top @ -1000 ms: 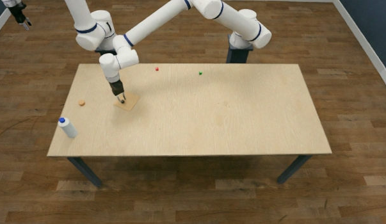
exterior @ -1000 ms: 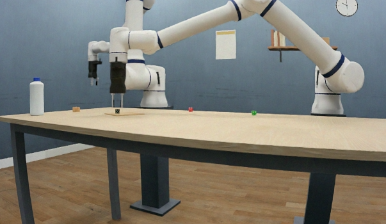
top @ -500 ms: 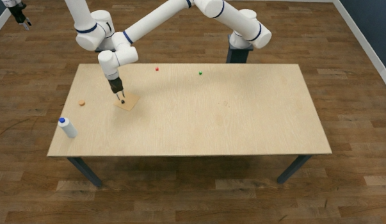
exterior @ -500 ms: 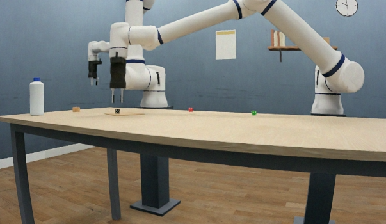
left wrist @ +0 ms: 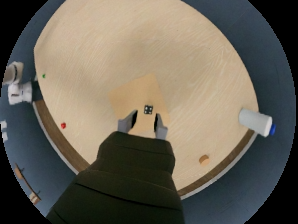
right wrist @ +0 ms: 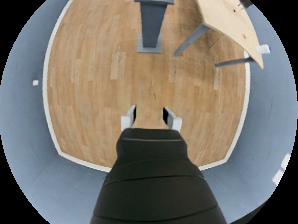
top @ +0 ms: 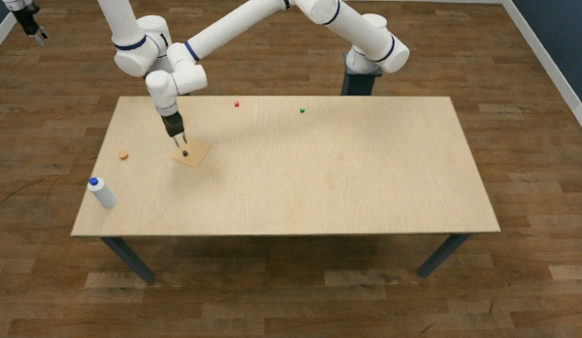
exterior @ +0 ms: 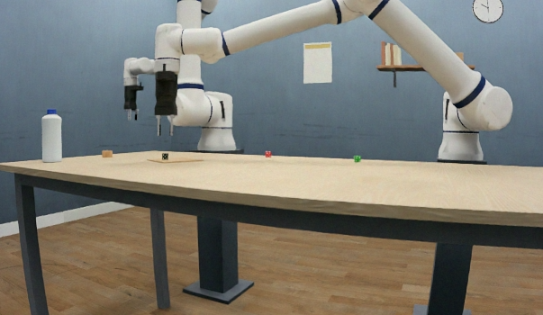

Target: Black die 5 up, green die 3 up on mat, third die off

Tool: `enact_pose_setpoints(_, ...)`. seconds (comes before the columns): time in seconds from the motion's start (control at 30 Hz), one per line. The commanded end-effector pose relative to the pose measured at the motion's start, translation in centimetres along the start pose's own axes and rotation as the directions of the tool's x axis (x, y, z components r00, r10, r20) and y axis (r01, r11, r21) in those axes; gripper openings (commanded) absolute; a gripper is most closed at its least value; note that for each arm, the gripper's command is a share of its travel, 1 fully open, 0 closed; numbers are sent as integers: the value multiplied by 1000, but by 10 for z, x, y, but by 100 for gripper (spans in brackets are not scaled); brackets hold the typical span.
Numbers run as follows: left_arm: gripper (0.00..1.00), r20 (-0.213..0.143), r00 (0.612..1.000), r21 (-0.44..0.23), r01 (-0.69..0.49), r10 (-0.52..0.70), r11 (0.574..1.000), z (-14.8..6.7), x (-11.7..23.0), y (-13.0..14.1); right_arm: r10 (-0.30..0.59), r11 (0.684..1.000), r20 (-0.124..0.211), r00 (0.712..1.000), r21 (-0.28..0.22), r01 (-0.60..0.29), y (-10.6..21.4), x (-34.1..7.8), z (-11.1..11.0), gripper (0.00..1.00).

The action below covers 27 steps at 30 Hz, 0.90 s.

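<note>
"Firstly, where does the black cube die with white pips (top: 185, 154) (exterior: 165, 157) (left wrist: 148, 109) lie?"

"On the thin, square, tan mat (top: 199, 152) (exterior: 189, 160) (left wrist: 130, 95), resting flat and wholly within its edges. Its pips are too small to read with certainty."

"And the left jaws (top: 181, 144) (exterior: 166, 134)?"

"Pointing downward above the mat, near the die but apart from it. They stand partly open, with nothing between them."

"The right jaws (top: 41, 39) (exterior: 132, 117)?"

"Wide open and holding nothing. They are well apart from the mat, over the floor beyond the worktop (top: 304, 193) (exterior: 306, 180) (left wrist: 200, 60)."

"Where are the other dice?"

"Both are off the mat, flat on the worktop, on the side of the mat toward the arms' bases. The small red cube die (top: 236, 104) (exterior: 268, 154) (left wrist: 63, 125) is the nearer to it; the small green cube die (top: 302, 110) (exterior: 357, 158) (left wrist: 44, 76) lies farther away. The green one's top face cannot be read."

"What occupies the opposite side of the mat?"

"A short, round, orange-tan block (top: 124, 154) (exterior: 107, 154) (left wrist: 204, 160) and, farther from the mat, an upright white cylindrical bottle with a blue cap (top: 103, 193) (exterior: 52, 137) (left wrist: 256, 121)."
</note>
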<state>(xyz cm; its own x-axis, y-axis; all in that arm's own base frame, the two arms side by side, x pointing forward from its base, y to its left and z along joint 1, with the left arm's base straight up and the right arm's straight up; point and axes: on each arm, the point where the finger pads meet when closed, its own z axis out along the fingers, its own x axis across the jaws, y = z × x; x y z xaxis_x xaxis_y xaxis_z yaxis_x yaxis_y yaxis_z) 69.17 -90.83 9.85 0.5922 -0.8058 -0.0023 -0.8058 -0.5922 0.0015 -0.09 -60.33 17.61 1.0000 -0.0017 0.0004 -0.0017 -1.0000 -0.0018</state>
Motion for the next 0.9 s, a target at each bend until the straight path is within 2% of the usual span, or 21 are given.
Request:
enact_pose_setpoints(0.0,70,-1,1000,-20,0,0,1000,-2,0,0,0,1000,0,1000,-2,0,1,0,-1,100)
enact_pose_setpoints(0.27,70,2,1000,-172,1,0,985,0,0,-3,0,1000,0,1000,-2,0,1,0,-1,100)
enact_pose_setpoints(0.33,70,2,1000,-172,1,0,985,0,0,-3,0,1000,0,1000,-2,0,1,0,-1,100)
enact_pose_setpoints(0.47,70,-1,1000,-237,0,0,972,-1,0,-4,0,1000,0,1000,-2,0,1,0,-1,100)
enact_pose_setpoints(0.87,70,0,1000,-290,0,0,957,-1,0,-5,0,1000,0,1000,-2,0,1,0,-1,100)
